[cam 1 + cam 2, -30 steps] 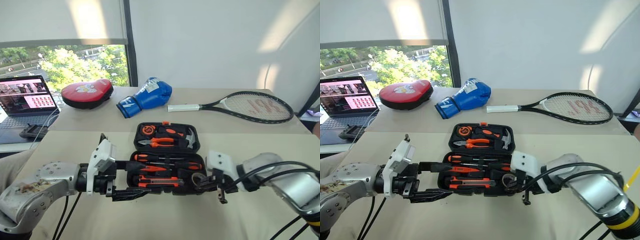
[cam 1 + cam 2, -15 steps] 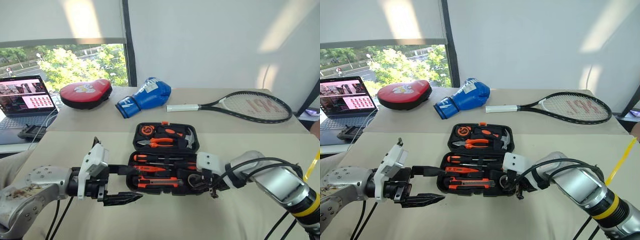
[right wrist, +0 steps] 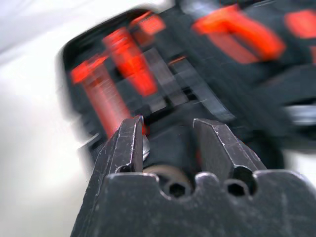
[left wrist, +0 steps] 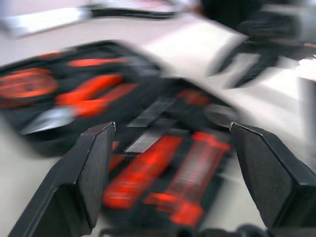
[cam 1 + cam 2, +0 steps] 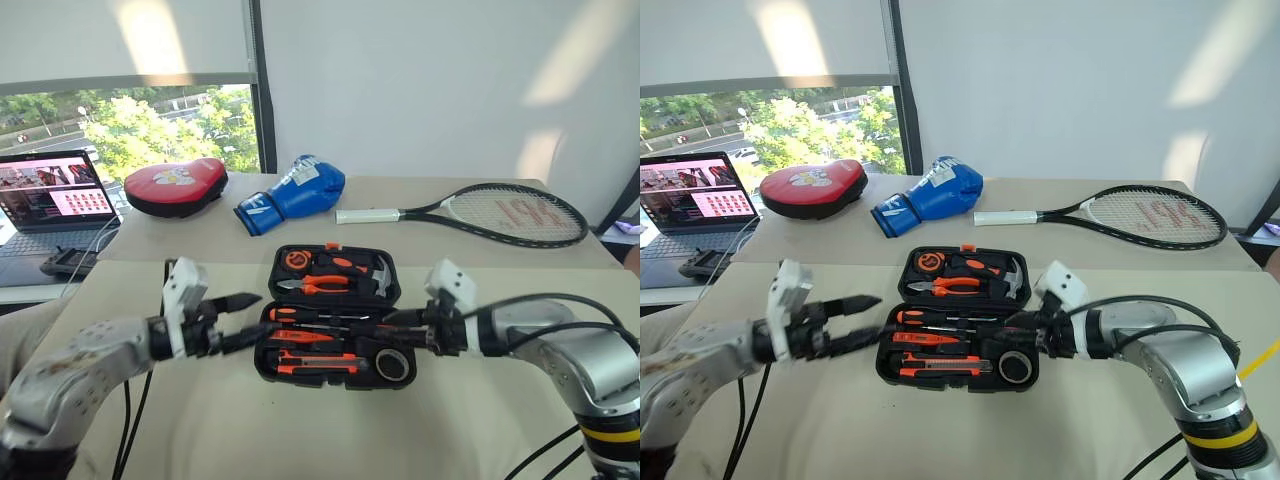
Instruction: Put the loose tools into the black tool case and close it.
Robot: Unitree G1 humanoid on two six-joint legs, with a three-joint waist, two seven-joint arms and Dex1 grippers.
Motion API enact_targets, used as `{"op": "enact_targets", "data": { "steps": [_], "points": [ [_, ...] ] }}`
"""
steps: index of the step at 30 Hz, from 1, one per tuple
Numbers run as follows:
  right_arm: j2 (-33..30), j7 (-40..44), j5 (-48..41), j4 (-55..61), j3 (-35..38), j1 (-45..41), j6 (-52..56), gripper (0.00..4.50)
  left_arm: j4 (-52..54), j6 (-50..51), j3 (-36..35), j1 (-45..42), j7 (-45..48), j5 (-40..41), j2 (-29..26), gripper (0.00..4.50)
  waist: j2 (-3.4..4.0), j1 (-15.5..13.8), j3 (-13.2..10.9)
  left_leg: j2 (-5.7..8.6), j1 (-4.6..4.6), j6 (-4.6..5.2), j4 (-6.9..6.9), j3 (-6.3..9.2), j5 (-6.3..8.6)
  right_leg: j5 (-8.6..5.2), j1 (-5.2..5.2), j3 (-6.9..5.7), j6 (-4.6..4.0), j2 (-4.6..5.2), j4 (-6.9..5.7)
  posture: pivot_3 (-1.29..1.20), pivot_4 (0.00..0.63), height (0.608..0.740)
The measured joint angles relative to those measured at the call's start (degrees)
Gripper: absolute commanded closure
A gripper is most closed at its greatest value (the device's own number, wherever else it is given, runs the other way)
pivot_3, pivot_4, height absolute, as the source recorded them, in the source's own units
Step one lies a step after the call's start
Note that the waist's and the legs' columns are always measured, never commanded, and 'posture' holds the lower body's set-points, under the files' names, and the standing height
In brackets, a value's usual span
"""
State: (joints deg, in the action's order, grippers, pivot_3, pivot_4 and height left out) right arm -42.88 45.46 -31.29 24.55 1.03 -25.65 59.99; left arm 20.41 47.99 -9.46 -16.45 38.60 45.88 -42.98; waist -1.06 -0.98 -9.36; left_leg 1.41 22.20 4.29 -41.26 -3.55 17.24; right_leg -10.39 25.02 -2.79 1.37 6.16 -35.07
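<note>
Beige table carries the black tool case, lying open at centre, with the screwdrivers, utility knife and tape roll seated in its near half. Left gripper is spread and empty at the left edge; right gripper is parted and empty over the right edge. Judgement: both should swing the far half over squarely, then press the orange latch.

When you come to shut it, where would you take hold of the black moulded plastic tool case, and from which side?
Probably the far rim of the raised lid half of the black moulded plastic tool case, near the orange latch. The case lies open with the lid leaning away and the hinge across the middle, so a push from behind, toward the robot, should fold the lid over the tray. Both grippers flank the near tray.
</note>
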Motion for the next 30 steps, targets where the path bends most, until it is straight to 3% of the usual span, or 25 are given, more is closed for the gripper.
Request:
{"op": "enact_targets", "data": {
  "steps": [3,5,12,17,18,19,22,28,30],
  "points": [
    [1.0,-3.68,2.62,-5.91,-0.38,-3.58,-0.1,0.5,-8.31,3.92,2.93,-7.36,-8.81,-4.84,5.24,0.5,-0.03,0.07,-0.01,0.04,0.03,0.05,-0.01,-0.01,-0.05,0.03,0.0,-0.02,0.02,-0.04,0.01,0.0,0.15,0.74],
    [2.48,-6.42,5.46,-11.04,-1.53,-6.64,-1.01,0.03,-12.8,5.53,4.59,-11.84,-12.6,-7.09,8.1,0.5,-0.09,0.19,-0.05,0.09,0.09,0.06,0.01,-0.01,-0.09,0.05,0.06,-0.03,0.05,-0.05,0.01,0.0,0.15,0.74],
    [9.55,-11.48,10.34,-30.74,-3.26,-17.54,-2.26,0.03,-31.72,7.61,7.16,-26.95,-19.26,-15.34,15.05,0.5,-0.1,0.56,-0.05,0.18,0.19,0.01,0.37,-0.09,-0.3,0.08,0.19,-0.05,0.1,-0.08,0.03,0.0,0.15,0.74],
    [11.9,-11.2,13.5,-43.78,-4.9,-23.54,-5.9,0.03,-43.3,6.35,7.87,-32.09,-19.71,-19.32,17.87,0.5,-0.1,1.1,-0.05,0.23,0.22,0.01,0.48,-0.1,-0.3,0.04,0.23,-0.07,0.2,-0.06,0.11,0.0,0.15,0.74],
    [12.02,-10.94,14.0,-45.81,-4.92,-23.98,-6.55,0.53,-44.48,5.74,7.63,-32.5,-19.34,-19.54,17.87,1.02,-0.1,1.16,-0.05,0.23,0.22,0.0,0.49,-0.09,-0.3,0.02,0.23,-0.09,0.24,-0.05,0.1,0.0,0.15,0.74],
    [12.28,-10.57,14.48,-48.15,-4.97,-24.57,-7.31,0.69,-45.52,5.46,7.37,-32.92,-18.81,-19.99,17.77,1.19,-0.1,1.23,-0.05,0.23,0.22,0.0,0.5,-0.08,-0.3,0.01,0.23,-0.1,0.25,-0.04,0.11,0.0,0.15,0.74],
    [12.92,-9.08,15.44,-53.19,-4.97,-26.47,-9.26,1.68,-47.45,5.13,7.24,-34.04,-16.67,-21.09,17.51,2.24,-0.1,1.72,-0.05,0.23,0.17,-0.02,0.5,-0.09,-0.3,0.01,0.19,-0.09,0.26,-0.03,0.09,0.0,0.15,0.74],
    [13.54,-4.56,16.62,-56.2,-7.03,-28.37,-11.35,3.88,-47.46,5.15,7.58,-34.29,-12.93,-21.84,17.47,4.44,-0.09,1.83,-0.04,0.21,0.0,-0.14,0.46,-0.08,-0.37,0.01,0.1,-0.05,0.25,0.0,-0.05,0.0,0.15,0.74],
    [13.56,-3.98,16.74,-56.21,-7.05,-28.36,-11.34,4.21,-47.36,5.51,6.87,-34.15,-12.79,-21.81,17.67,4.5,-0.09,1.82,-0.04,0.21,0.0,-0.15,0.45,-0.07,-0.37,0.02,0.11,-0.05,0.24,0.02,-0.07,0.0,0.15,0.74]
  ]
}}
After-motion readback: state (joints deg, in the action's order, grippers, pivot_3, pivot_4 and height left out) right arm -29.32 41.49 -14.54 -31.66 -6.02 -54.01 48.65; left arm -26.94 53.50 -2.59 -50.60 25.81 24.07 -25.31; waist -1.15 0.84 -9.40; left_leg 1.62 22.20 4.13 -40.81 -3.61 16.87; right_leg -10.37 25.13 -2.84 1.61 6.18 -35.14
